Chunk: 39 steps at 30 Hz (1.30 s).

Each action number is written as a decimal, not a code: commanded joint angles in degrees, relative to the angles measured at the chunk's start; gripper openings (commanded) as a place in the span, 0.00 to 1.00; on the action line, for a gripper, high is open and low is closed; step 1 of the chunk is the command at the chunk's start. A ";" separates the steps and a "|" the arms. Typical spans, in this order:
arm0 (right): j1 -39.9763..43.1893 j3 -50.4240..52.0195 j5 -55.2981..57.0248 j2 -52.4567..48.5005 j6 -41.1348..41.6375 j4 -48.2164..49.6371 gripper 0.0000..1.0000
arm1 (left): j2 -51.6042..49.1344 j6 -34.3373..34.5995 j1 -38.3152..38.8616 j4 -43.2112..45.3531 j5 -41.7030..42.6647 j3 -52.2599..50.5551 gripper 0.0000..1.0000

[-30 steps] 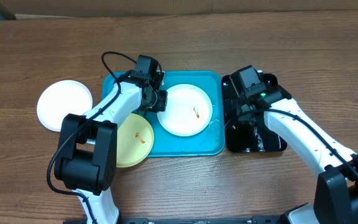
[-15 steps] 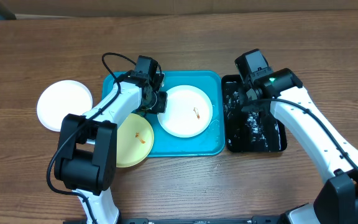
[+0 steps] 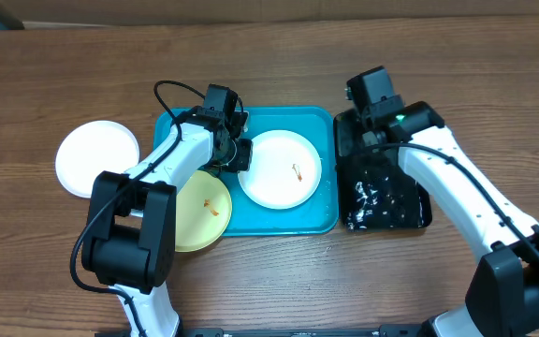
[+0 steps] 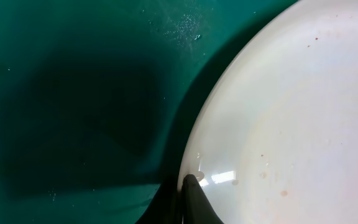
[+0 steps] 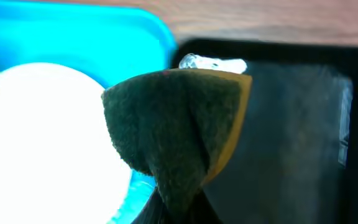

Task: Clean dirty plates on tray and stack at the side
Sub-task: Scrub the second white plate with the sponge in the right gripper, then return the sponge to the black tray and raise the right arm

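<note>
A white plate with a small orange smear lies in the turquoise tray. My left gripper is shut on that plate's left rim; in the left wrist view one dark finger lies on the plate edge over the tray floor. A pale yellow-green plate overlaps the tray's front-left corner. Another white plate lies on the table at left. My right gripper is shut on a green-and-yellow sponge, above the border between the turquoise tray and a black tray.
The glossy black tray, flecked with white foam or water, sits right of the turquoise tray. The wooden table surrounds both trays. The left arm's cable loops over the tray's back-left corner.
My right gripper has risen from the black tray with the sponge and moved toward its far-left corner, beside the turquoise tray. The left gripper has stayed on the plate rim.
</note>
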State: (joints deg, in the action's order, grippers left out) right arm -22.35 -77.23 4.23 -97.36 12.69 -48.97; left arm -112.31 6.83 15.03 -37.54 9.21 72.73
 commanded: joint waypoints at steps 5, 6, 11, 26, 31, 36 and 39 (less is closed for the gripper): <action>-7.63 -1.11 2.95 -6.84 2.40 6.58 0.04 | -0.83 -0.85 0.39 -0.55 0.28 -0.48 0.04; -8.37 -1.11 4.00 -7.72 2.40 7.04 0.04 | -0.83 -0.87 0.39 -0.55 0.28 -0.48 0.04; -13.70 -1.11 14.10 -13.81 2.36 9.79 0.04 | -0.83 -0.87 0.39 -0.52 0.28 -0.48 0.04; -14.99 -0.83 -4.98 -22.91 2.38 7.98 0.04 | -0.83 -0.87 0.39 -0.55 0.28 -0.48 0.04; -14.99 -0.83 -12.90 -22.91 2.40 5.07 0.04 | -0.83 -0.87 0.39 -0.55 0.26 -0.48 0.04; -14.93 -1.05 -18.34 -22.86 3.06 5.20 0.04 | -0.83 -0.90 0.37 -0.52 0.26 -0.48 0.04; -13.42 -2.93 -23.37 -22.77 3.89 5.70 0.04 | -0.83 -0.90 0.37 -0.52 0.24 -0.48 0.04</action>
State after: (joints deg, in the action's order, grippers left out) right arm -36.36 -79.61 -9.06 -117.23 15.42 -43.11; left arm -112.31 6.83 14.98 -37.80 9.17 72.73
